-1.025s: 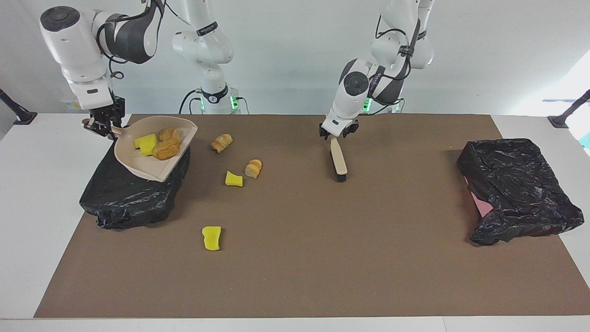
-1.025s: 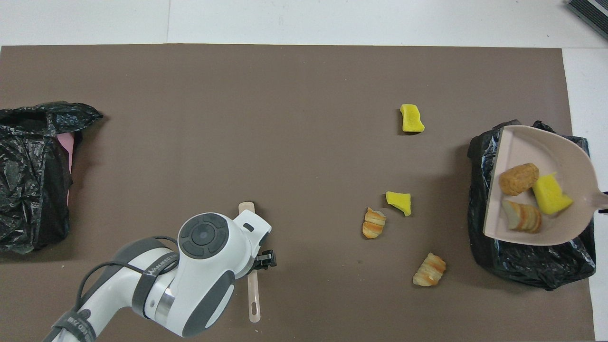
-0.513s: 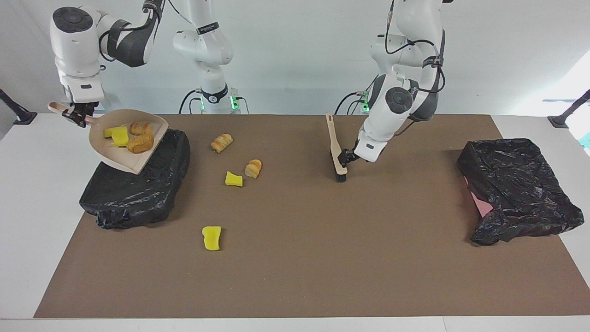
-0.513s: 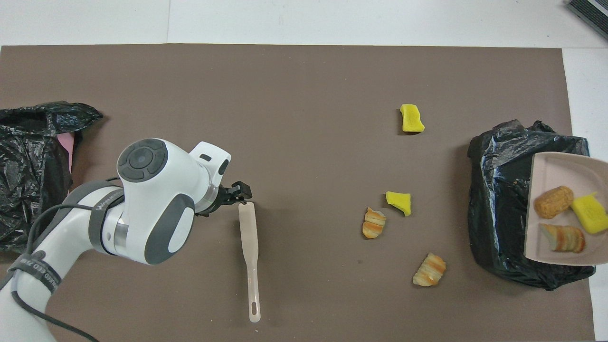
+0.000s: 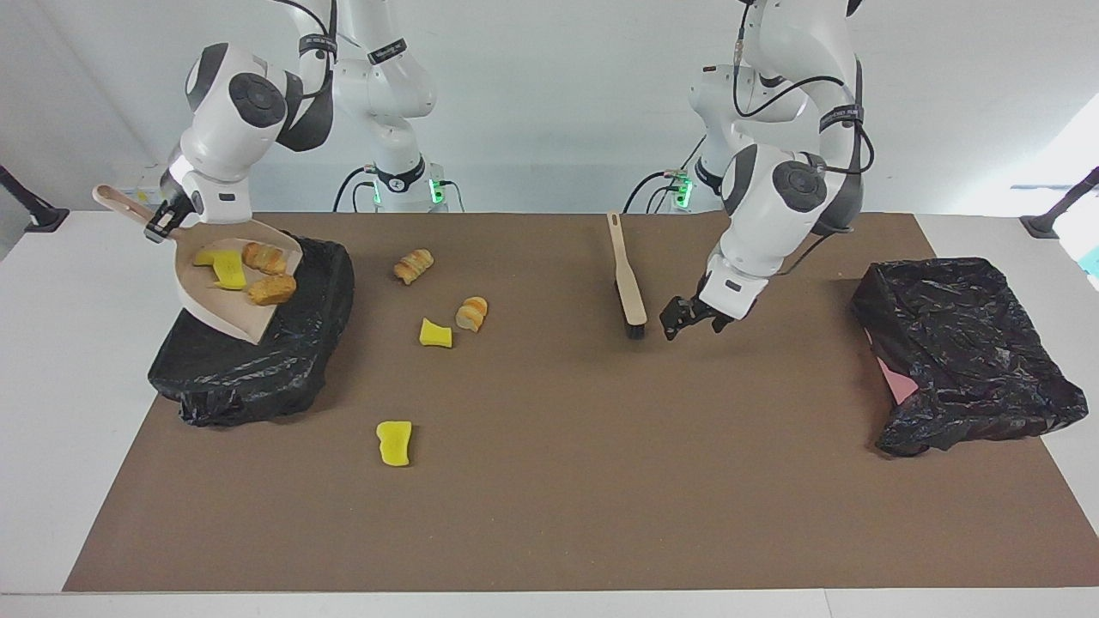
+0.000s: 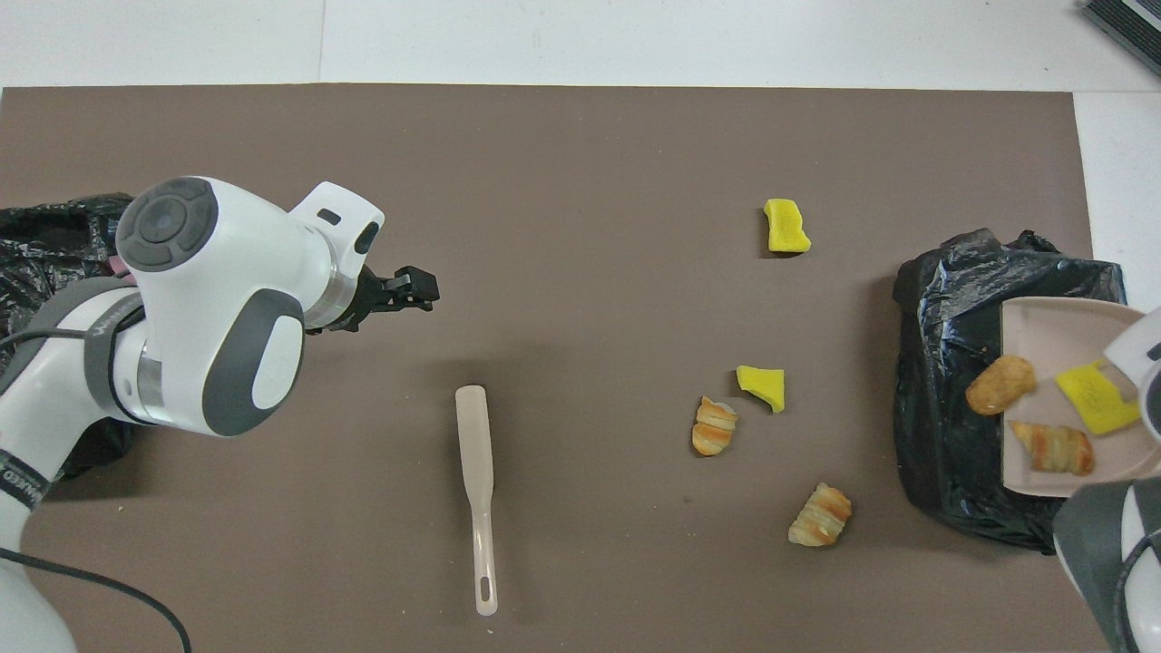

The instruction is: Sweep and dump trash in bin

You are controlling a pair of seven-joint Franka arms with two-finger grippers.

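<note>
the right gripper (image 5: 160, 225) is clamped on the handle of the beige dustpan (image 5: 225, 296), tilted over the black bin bag (image 5: 258, 360) at the right arm's end of the mat (image 5: 549, 515). trash: three pieces in the pan, a yellow sponge (image 5: 225, 269) and two golden-brown bread lumps (image 5: 266, 256); four pieces (image 5: 436, 334) lie loose on the mat near that bag. the left gripper (image 5: 687, 318) hangs with fingers spread, empty, just beside the brush (image 5: 628, 283).

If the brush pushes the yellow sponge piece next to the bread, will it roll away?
Probably not: that yellow sponge piece looks blocky with flat faces, so it should slide. It seems light and soft, so it might squash or tumble.
</note>
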